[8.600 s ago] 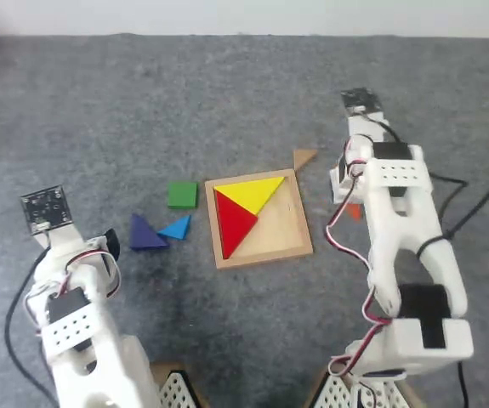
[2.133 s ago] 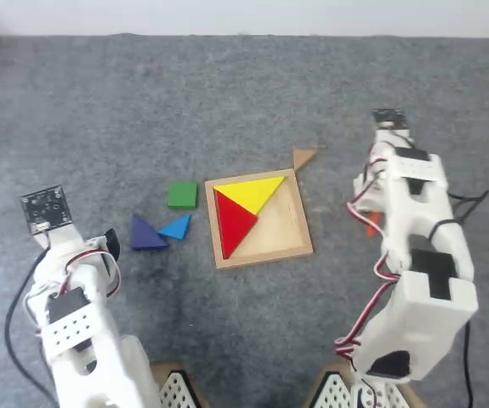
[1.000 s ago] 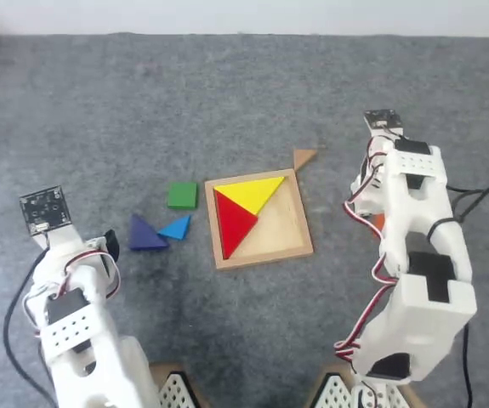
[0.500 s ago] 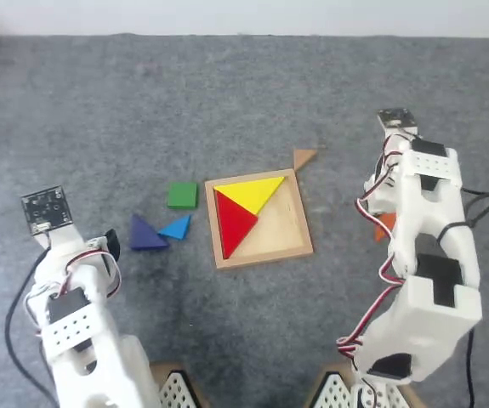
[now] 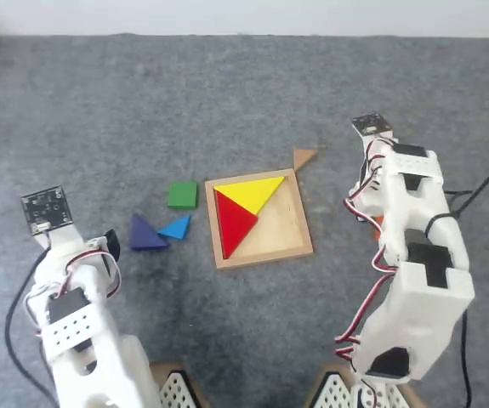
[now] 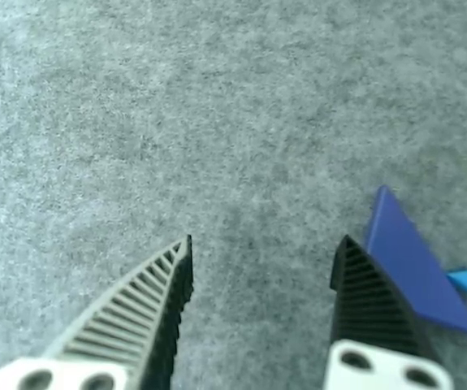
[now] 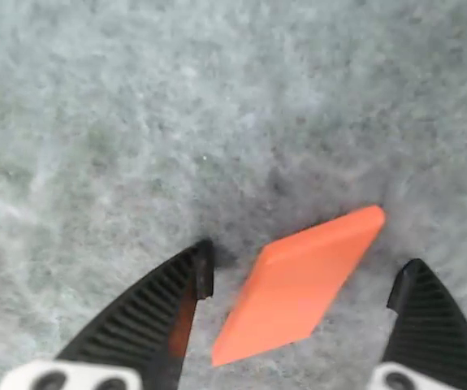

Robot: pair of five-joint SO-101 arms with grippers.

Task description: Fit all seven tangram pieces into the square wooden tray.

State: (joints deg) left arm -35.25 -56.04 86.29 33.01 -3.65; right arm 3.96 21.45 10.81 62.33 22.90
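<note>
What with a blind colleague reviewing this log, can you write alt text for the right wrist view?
An orange parallelogram piece lies on the grey carpet, framed by the open right tool, which is not gripping it.

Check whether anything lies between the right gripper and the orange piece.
Nothing visible does. The orange piece lies flat on the grey carpet, between the open fingers of the right gripper, with only carpet showing around it.

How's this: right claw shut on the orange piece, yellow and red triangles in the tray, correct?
Not shut: the right wrist view shows the right claw open, straddling the orange piece. The yellow triangle and red triangle are in the tray.
</note>
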